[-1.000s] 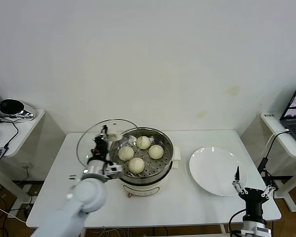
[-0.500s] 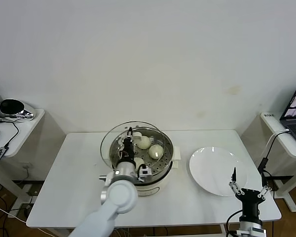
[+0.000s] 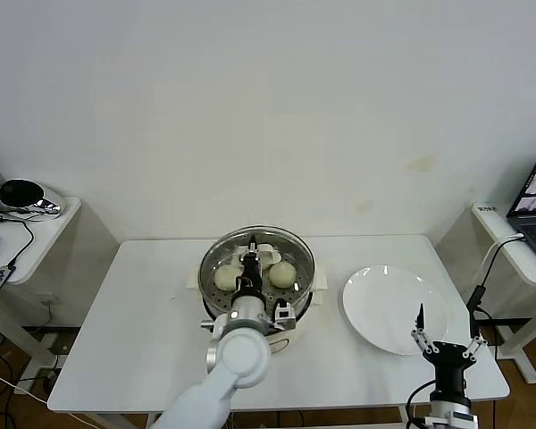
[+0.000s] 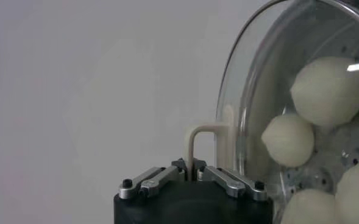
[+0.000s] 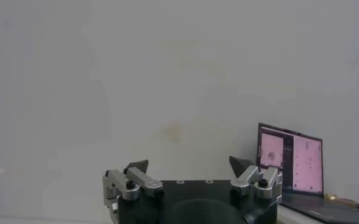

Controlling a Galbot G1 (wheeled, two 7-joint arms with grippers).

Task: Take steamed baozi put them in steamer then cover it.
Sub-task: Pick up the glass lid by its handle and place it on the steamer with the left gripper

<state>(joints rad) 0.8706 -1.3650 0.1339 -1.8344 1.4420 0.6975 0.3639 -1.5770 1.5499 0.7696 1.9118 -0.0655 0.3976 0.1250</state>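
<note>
— Cover [image 3: 257, 261] first: where does it sit, and which way does it face?

— Over the steamer [image 3: 299, 290] in the middle of the white table [image 3: 143, 331], rim roughly matching the pot's rim in the head view. Whether it rests on the pot or hangs just above it, I cannot tell. In the left wrist view the glass disc shows at a slant, with its cream handle [image 4: 205, 141] rising upward across the view.

— And the left gripper?

— Left gripper [image 3: 251, 268] is clamped together on that handle, its fingers [image 4: 225, 179] pinching the thin cream bar from both sides.

— Steamed baozi?

— Inside the steamer, under the glass. Two [image 3: 283, 274] show plainly in the head view; the arm hides the others. Through the lid the wrist camera catches four [image 4: 329, 90], two of them cut off at the frame edge.

— Right gripper?

— Right gripper [image 3: 445, 338] hangs at the near right table edge, jaws apart and holding nothing, close to the white plate [image 3: 384, 308].

— Any readable writing?

— None. A laptop [image 5: 290, 167] on the side table shows a pinkish screen, too small to read.
</note>
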